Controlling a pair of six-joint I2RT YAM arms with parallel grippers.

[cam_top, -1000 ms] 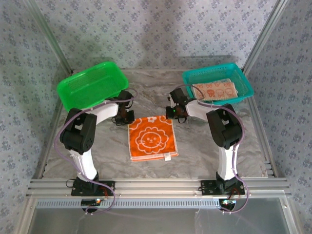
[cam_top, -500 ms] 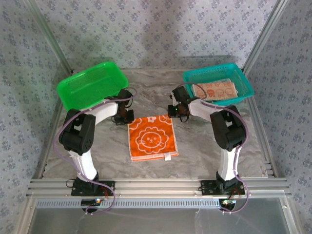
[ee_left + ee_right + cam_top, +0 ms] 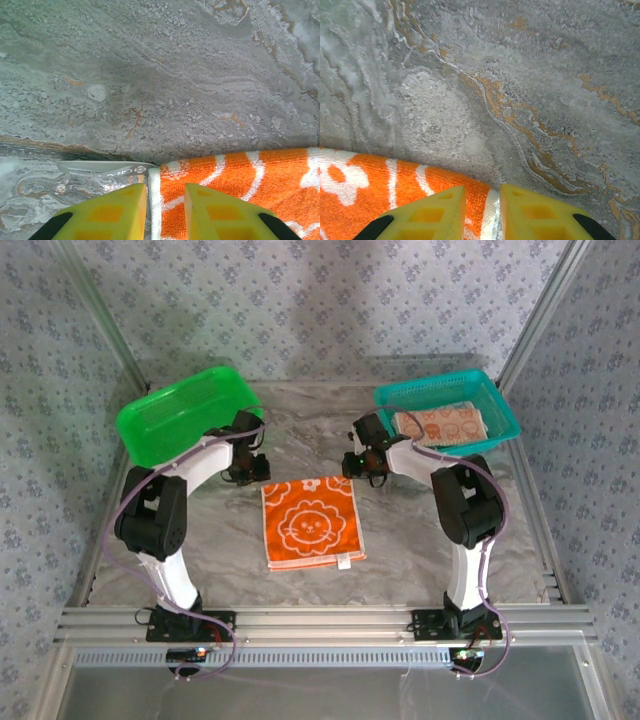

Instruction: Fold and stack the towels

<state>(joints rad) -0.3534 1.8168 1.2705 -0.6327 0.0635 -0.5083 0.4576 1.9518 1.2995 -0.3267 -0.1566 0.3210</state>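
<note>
Marbled desk [image 3: 400, 540] carried the orange towel [image 3: 310, 523] flat at centre, left fingers [image 3: 115, 212] and right fingers [image 3: 435, 212] parted empty over its far corners, so I judged a shallow pinch could slip off.

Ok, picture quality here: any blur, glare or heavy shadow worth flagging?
Top external: evenly lit and sharp, only soft shadows on the table, no glare on the orange towel. Left wrist: marble grain crisp, a dim shadow patch mid-frame, the left gripper's fingers slightly soft at the bottom edge. Right wrist: much the same, crisp surface, the right gripper's fingers softer.
</note>
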